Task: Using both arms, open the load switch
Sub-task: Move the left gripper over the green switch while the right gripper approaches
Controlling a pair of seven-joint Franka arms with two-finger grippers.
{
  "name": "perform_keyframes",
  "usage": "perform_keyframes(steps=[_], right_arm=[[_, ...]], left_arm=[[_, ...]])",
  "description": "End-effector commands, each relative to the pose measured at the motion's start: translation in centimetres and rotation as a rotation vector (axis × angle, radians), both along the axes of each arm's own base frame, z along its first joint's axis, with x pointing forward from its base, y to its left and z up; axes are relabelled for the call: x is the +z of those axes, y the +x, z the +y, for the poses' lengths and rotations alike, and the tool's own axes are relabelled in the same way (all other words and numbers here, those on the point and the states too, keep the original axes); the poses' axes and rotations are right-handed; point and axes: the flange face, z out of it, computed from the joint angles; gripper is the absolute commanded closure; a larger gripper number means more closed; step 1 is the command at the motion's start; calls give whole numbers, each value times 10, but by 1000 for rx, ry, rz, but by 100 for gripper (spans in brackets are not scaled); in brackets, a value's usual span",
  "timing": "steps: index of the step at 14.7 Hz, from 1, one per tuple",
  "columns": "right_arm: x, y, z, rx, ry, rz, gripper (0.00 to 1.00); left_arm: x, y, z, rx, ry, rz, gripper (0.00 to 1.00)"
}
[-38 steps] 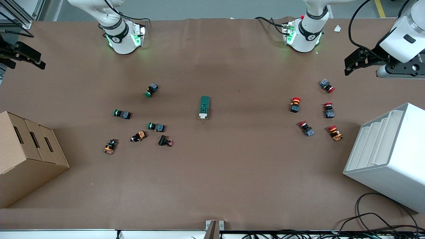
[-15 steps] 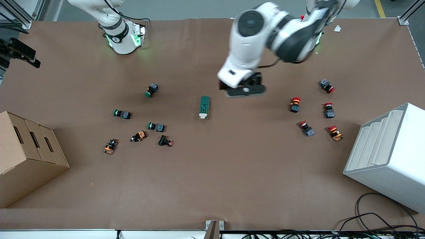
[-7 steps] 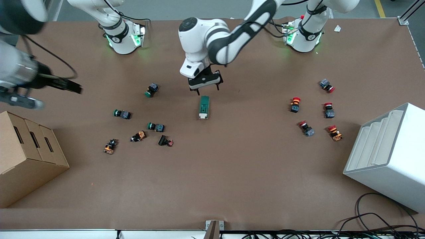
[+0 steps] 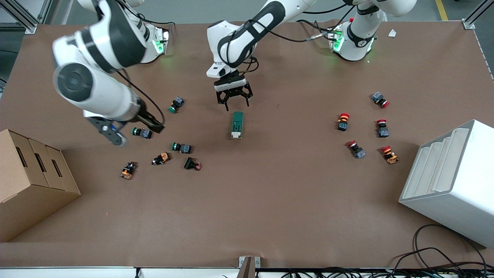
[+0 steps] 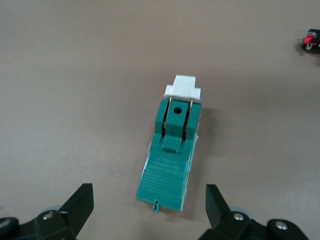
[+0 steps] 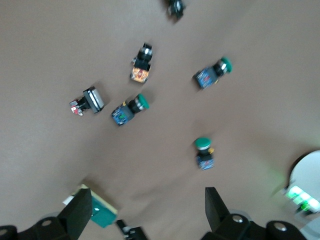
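The load switch (image 4: pixel 237 124) is lying flat on the brown counter (image 4: pixel 270 193), about midway between the two arms' ends, with its white lever tab (image 4: pixel 236 134) turned toward the front camera. The left claw (image 4: pixel 234 102) is being held just above the counter at the end of the switch away from the tab, pointing down, and its fingers (image 4: pixel 221 101) are spread wide and are gripping nothing; in the left wrist view the green block (image 5: pixel 171 157) is seen lying between the two released fingertips (image 5: pixel 80 202) without being touched by either. The right claw (image 4: pixel 156 126) is being carried in the air over the group of green push buttons (image 4: pixel 141 132) toward the right arm's end of the counter, well apart from the switch, and its fingers (image 6: pixel 79 214) are likewise being held apart and empty in the right wrist view. Under that claw several small buttons (image 6: pixel 131 109) are scattered, and a corner of the switch (image 6: pixel 95 211) is showing at the edge of that view. A group of red push buttons (image 4: pixel 342 121) is lying toward the left arm's end, a cardboard box (image 4: pixel 29 181) is standing at the right arm's end, and a white stepped bin (image 4: pixel 451 181) is standing at the left arm's end.
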Motion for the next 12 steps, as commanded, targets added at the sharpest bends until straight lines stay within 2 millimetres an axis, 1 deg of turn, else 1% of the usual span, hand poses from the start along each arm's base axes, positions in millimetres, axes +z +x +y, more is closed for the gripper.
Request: perform_keyframes(steps=[1, 4, 5, 6, 7, 9, 10, 11, 12], right_arm=[[-38, 4, 43, -183, -8, 19, 0], [-90, 3, 91, -308, -8, 45, 0], [-102, 1, 106, -340, -2, 34, 0], [-120, -1, 119, -379, -3, 35, 0], [-143, -4, 134, -409, -9, 45, 0], [-179, -20, 168, -404, -11, 40, 0], [-192, -26, 180, -415, -16, 46, 0], [-200, -25, 183, -432, -18, 52, 0], [-212, -24, 184, -447, -22, 69, 0]], left_arm=[[-26, -22, 11, -66, -27, -93, 2], [-51, -29, 16, -109, -85, -186, 2], [-60, -36, 17, -135, -86, -203, 2], [-72, -40, 19, -167, -76, -221, 2], [-78, -40, 22, -191, -66, -245, 2], [-84, -36, 27, -232, -41, -299, 2], [-86, -35, 27, -242, -36, -314, 2], [-86, -33, 28, -245, -32, -329, 2], [-88, -34, 28, -239, -40, -340, 2]])
